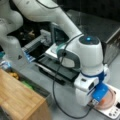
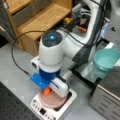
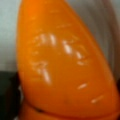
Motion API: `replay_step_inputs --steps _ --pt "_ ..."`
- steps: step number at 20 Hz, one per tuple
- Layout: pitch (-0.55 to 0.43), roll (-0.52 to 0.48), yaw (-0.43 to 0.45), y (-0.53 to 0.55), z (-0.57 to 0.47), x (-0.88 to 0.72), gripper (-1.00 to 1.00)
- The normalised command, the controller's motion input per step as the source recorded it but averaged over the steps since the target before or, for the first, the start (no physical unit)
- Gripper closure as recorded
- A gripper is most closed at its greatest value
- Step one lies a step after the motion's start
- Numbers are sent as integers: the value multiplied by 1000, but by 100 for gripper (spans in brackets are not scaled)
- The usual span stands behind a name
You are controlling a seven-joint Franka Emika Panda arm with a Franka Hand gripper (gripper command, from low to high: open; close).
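Orange carrot-shaped object sitting over a pink plate on a white scale, under the robot's wrist.

The orange object (image 2: pixel 46 91) is showing just below the arm's blue wrist block, lying on or just above the pink plate (image 2: pixel 52 102); in the wrist view it (image 3: pixel 65 62) is filling nearly the whole frame, glossy and tapering to a point. The gripper (image 2: pixel 48 88) is hanging directly over it, and it is pinching the object. The plate is resting on a white scale (image 2: pixel 47 111) with buttons along its front, and both are appearing at a front view's bottom right (image 1: pixel 108 100). The scale is standing on a grey desk (image 2: pixel 15 67). A wooden shelf unit (image 2: pixel 40 20) is standing behind, and a teal bowl (image 2: pixel 106 60) is sitting at a front view's right beside a metal box (image 2: pixel 107 100).
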Motion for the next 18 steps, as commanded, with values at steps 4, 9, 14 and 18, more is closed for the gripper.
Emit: replay_step_inputs --steps 4,9,14,18 --pt "-35 -288 81 73 -68 -158 100" --pt "-37 -284 84 64 -50 -159 100" --pt "-21 -267 71 97 58 -158 100" --pt "0 -244 56 143 115 -108 100"
